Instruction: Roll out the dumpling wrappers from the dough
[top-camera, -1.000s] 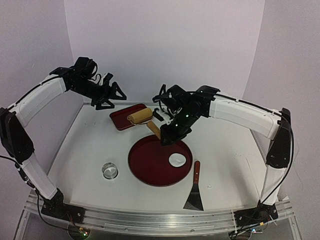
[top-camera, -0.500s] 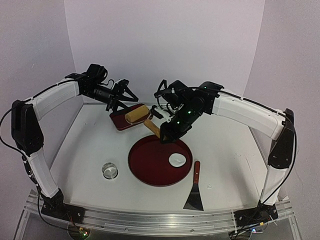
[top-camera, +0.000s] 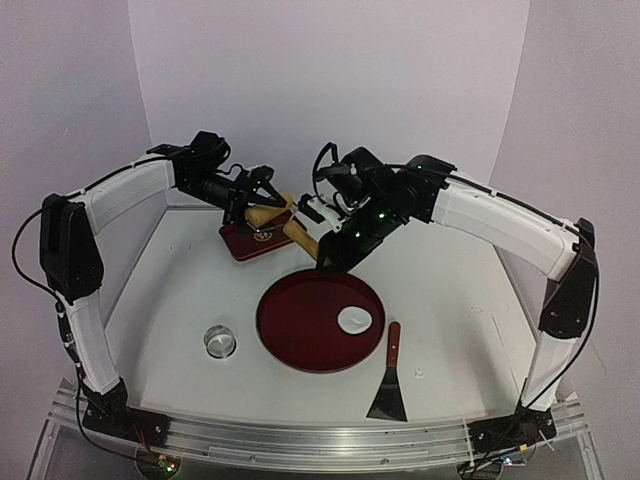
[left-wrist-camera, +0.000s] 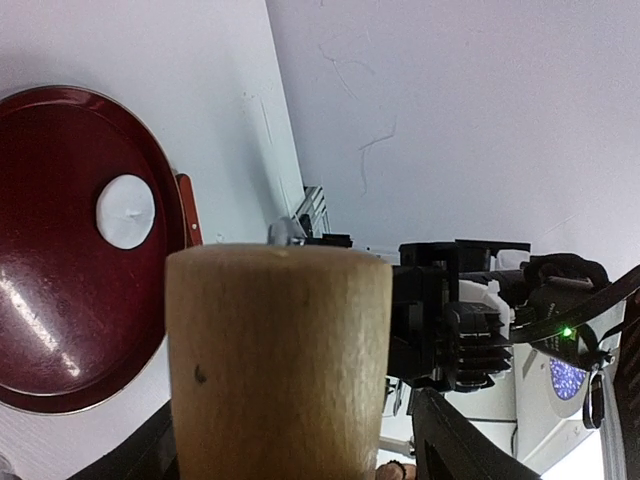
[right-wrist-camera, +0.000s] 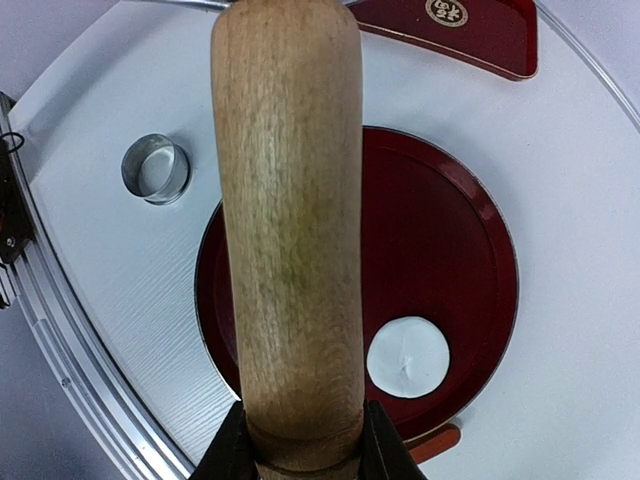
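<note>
A wooden rolling pin (top-camera: 272, 216) hangs in the air above the back of the table. My right gripper (right-wrist-camera: 300, 455) is shut on its near end (top-camera: 305, 241). My left gripper (left-wrist-camera: 300, 450) straddles the pin's other end (left-wrist-camera: 278, 360); its jaws are open, with a gap showing on the right side. A small round white dumpling wrapper (top-camera: 354, 320) lies flat in the round red tray (top-camera: 300, 340), also seen as the wrapper (right-wrist-camera: 407, 357) under the pin and the wrapper (left-wrist-camera: 125, 211). The dough is in view.
A rectangular red tray (top-camera: 245, 243) sits at the back, under the pin. A metal ring cutter (top-camera: 220, 341) stands left of the round tray. A spatula (top-camera: 389, 385) with a wooden handle lies to its right.
My left arm has swung right, and its jaws have come around the pin's free end while narrowing. The right gripper has held the pin over the rectangular tray.
</note>
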